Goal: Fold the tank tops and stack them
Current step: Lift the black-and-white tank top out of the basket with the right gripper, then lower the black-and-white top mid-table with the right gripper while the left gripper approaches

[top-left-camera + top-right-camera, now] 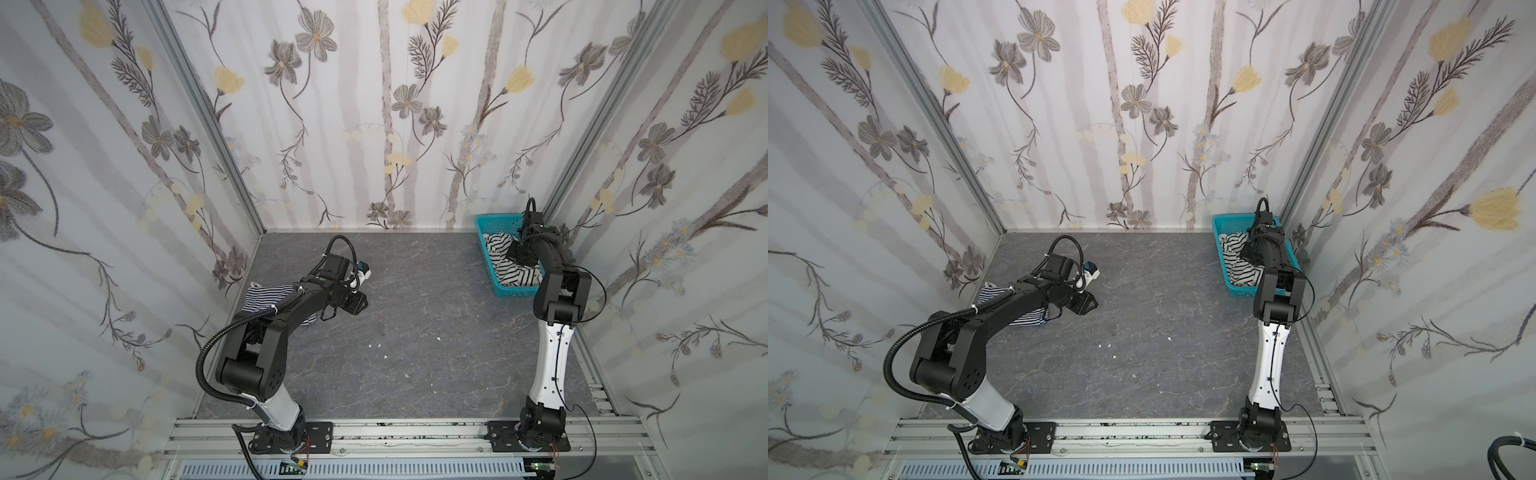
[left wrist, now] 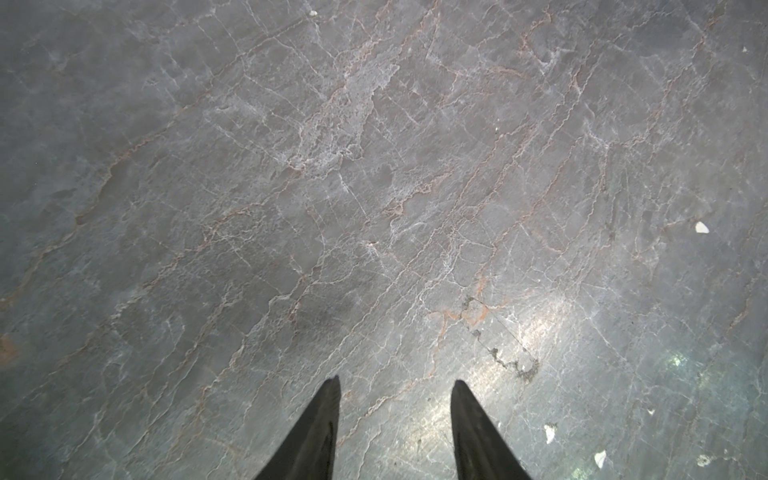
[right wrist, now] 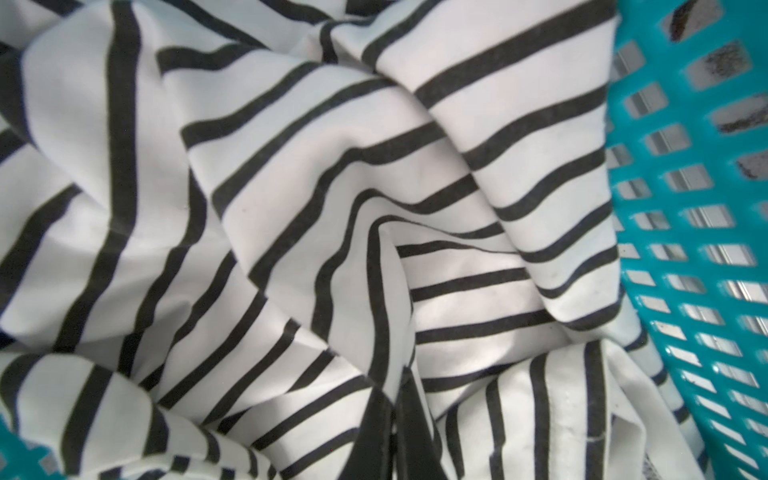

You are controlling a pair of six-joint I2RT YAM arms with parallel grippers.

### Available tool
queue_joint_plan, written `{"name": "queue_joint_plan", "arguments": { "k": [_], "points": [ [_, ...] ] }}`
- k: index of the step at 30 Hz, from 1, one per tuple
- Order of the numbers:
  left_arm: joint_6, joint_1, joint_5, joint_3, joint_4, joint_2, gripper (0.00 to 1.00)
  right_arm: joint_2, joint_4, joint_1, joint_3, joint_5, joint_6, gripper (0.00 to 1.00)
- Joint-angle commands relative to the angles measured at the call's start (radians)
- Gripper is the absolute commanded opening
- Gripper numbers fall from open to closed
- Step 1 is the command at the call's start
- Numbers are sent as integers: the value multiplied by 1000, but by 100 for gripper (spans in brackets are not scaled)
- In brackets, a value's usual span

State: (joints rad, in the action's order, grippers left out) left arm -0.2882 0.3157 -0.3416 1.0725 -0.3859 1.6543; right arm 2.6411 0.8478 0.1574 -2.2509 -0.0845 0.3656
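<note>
The wide black-and-white striped tank top (image 3: 332, 187) lies crumpled in the teal basket (image 3: 685, 208) at the back right, seen in both top views (image 1: 517, 276) (image 1: 1241, 272). My right gripper (image 3: 395, 390) reaches down into the basket (image 1: 519, 255) and is shut on a fold of this top. The thin navy-and-white striped tank top (image 1: 266, 299) (image 1: 1027, 320) lies on the table at the left, partly hidden under my left arm. My left gripper (image 2: 395, 380) (image 1: 358, 304) hovers to the right of it over bare table, open, with nothing between its fingers.
The basket's rim (image 1: 490, 224) (image 1: 1225, 218) stands close to the back wall and the right wall. Small white flecks (image 1: 378, 345) dot the grey marbled table (image 1: 415, 324). Flowered walls enclose three sides, and the arm bases sit on a rail at the front.
</note>
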Motion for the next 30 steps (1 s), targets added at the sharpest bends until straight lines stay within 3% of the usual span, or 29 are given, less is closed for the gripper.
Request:
{"name": "queue_joint_plan", "arguments": {
  "k": [1,17,22,30],
  "points": [
    [12,0,12,-5,29,-18,46,-53,-11,-6,-10,12,1,0],
    [38,-36,42,-7,75,-30,45,-493,-38,-121,-7,68,55,0],
    [47,-65,39,-8,88,-26,45,-654,-90,-221,-9,66,52,0],
    [57,-128,21,1,101,-30,45,-742,-79,-411,-18,86,64,0]
  ]
}}
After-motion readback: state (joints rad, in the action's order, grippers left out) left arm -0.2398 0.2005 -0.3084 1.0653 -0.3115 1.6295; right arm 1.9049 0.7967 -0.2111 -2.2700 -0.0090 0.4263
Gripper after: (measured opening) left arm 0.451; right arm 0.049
